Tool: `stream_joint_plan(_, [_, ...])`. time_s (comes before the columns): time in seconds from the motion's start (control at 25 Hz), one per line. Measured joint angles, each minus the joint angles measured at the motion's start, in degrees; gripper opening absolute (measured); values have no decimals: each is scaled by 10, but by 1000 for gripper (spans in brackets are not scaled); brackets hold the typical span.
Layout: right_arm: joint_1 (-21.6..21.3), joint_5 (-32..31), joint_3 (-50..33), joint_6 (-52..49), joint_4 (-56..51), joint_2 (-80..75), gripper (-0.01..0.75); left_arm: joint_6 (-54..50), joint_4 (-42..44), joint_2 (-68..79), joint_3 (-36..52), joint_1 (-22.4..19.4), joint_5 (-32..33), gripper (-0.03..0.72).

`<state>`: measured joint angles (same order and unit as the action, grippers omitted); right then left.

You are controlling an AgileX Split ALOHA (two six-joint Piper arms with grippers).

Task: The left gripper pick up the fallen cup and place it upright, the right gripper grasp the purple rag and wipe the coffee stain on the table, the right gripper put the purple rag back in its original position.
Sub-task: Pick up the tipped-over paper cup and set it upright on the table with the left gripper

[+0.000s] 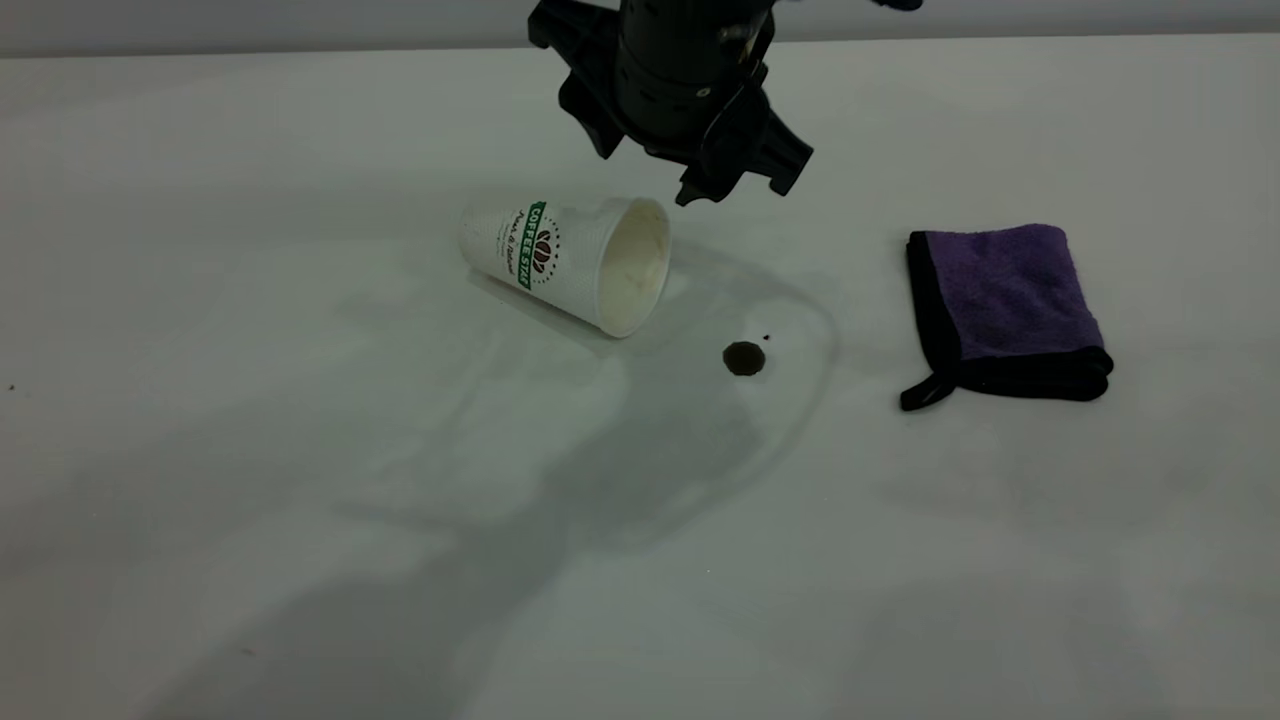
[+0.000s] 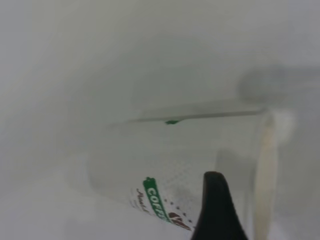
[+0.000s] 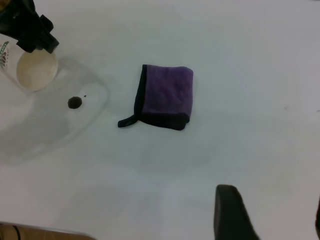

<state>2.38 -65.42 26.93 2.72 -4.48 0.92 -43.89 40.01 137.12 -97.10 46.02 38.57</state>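
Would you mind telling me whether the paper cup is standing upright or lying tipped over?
Tipped over: the cup lies on its side on the table, its cream interior facing sideways.

exterior overhead, wrists close and high

Bare table (image 1: 300, 480) all round the purple rag (image 1: 1005, 305) — nothing touching it, open approach from every side. Toward the cup (image 1: 570, 262), the coffee stain (image 1: 743, 358) lying between, well apart from the rag. Above the cup's mouth, crowded — left gripper (image 1: 700, 150) hanging there.
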Motion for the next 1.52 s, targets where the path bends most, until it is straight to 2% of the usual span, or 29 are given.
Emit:
stream_joint_plan(0.84, [0, 0, 0, 0, -5, 0, 440, -52, 70, 52, -2, 0, 40, 577])
stream_joint_plan(1.04, [0, 0, 0, 0, -5, 0, 440, -60, 79, 60, -4, 0, 48, 549])
stream_joint_plan(1.2, [0, 0, 0, 0, -5, 0, 440, -75, 98, 61, -4, 0, 58, 456])
stream_joint_plan(1.32, [0, 0, 0, 0, -5, 0, 440, -79, 101, 61, -4, 1, 62, 311])
stream_joint_plan(1.4, [0, 0, 0, 0, -5, 0, 440, -79, 101, 62, -4, 1, 67, 186])
stream_joint_plan(1.52, [0, 0, 0, 0, -5, 0, 440, -71, 110, 62, -5, 1, 85, 62])
